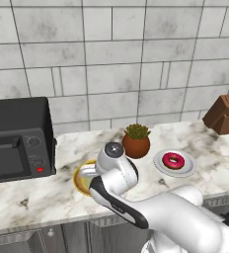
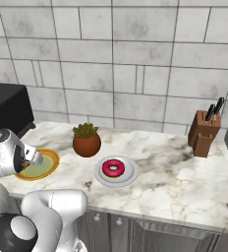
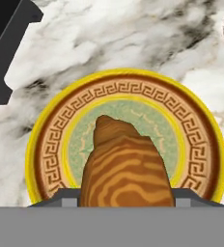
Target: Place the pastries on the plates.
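The croissant (image 3: 126, 166) is clamped in the gripper (image 3: 126, 202), hanging directly above the green centre of the yellow-rimmed plate (image 3: 133, 79) — not touching it. The pink donut (image 1: 173, 160) lies on the white plate (image 1: 158, 165), well right of the gripper on the marble surface (image 2: 185, 182), to the right of the potted plant (image 1: 135, 140).

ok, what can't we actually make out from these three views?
- Jaws: in the hand view the croissant covers the gap, so contact with it cannot be told.
- Croissant's lower end: cut off at the bottom of the hand view.
- Yellow-rimmed plate: the arm covers most of it in the left base view.
- Toaster oven: cut off by the left edge there.
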